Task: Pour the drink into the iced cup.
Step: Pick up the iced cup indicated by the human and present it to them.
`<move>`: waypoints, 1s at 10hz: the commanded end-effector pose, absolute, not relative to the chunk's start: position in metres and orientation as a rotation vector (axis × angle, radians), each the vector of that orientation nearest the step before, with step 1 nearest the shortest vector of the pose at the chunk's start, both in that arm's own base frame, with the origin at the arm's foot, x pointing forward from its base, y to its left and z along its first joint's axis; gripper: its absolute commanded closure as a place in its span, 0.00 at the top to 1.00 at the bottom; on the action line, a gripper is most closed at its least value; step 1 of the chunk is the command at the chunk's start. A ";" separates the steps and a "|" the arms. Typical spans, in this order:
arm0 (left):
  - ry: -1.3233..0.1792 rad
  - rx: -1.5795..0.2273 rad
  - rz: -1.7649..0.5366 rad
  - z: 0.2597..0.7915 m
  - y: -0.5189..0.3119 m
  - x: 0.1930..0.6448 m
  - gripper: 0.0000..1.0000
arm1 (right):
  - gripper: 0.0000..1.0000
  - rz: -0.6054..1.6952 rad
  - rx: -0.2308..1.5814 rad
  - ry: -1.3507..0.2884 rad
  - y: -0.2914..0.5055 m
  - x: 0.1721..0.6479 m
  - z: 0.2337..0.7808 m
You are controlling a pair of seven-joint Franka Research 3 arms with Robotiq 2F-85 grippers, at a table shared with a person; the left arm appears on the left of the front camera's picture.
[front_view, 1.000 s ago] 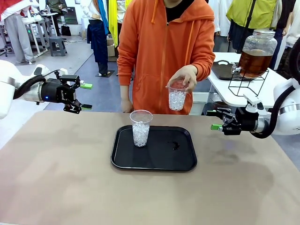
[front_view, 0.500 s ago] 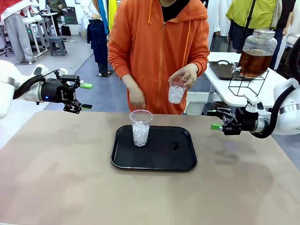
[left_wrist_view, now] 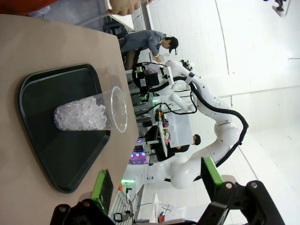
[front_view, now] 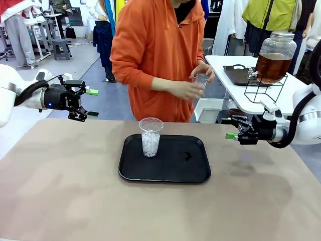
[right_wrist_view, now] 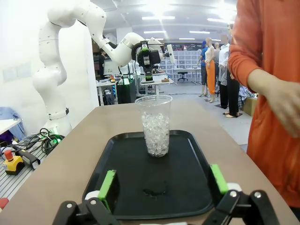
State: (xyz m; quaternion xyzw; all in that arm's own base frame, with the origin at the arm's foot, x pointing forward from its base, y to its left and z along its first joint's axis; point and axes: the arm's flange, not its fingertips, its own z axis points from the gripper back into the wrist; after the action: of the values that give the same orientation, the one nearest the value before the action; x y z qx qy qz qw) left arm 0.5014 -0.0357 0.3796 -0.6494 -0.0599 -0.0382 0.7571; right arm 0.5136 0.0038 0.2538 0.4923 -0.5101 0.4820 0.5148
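Note:
An iced cup (front_view: 150, 136), clear plastic and about half full of ice, stands upright on the left part of a black tray (front_view: 198, 170). The same cup (left_wrist_view: 89, 112) (right_wrist_view: 155, 124) shows in both wrist views. The person in an orange hoodie holds a second iced cup (front_view: 201, 81) in both hands, turned toward the side table. The drink (front_view: 273, 66), amber liquid in a lidded glass jar on a wire stand, sits there. My left gripper (front_view: 92, 103) (left_wrist_view: 157, 180) hovers open left of the tray. To the tray's right, my right gripper (front_view: 228, 128) (right_wrist_view: 163, 180) is open with nothing in it.
A white side table (front_view: 235, 93) at the back right carries the jar and a dark tray (front_view: 238, 75). A small dark spot (front_view: 187, 156) marks the black tray. The tan tabletop (front_view: 75, 191) lies bare around the tray. Other people stand far behind.
The person has turned toward the side table and carried the held iced cup that way, bringing the other hand up to it. Both arms and the cup on the tray have stayed still.

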 end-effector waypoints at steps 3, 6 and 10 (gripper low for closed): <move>-0.147 -1.411 -0.095 0.380 -0.036 0.499 1.00 | 1.00 1.163 1.185 -1.223 0.006 0.517 0.259; -0.147 -1.411 -0.095 0.380 -0.036 0.499 1.00 | 1.00 1.163 1.185 -1.223 0.006 0.517 0.259; -0.147 -1.411 -0.095 0.380 -0.036 0.499 1.00 | 1.00 1.163 1.185 -1.223 0.006 0.517 0.259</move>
State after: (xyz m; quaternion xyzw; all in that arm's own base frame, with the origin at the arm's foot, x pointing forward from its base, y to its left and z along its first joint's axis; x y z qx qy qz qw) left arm 0.5014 -0.0357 0.3796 -0.6494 -0.0599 -0.0382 0.7571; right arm 0.5136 0.0038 0.2538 0.4923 -0.5101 0.4820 0.5148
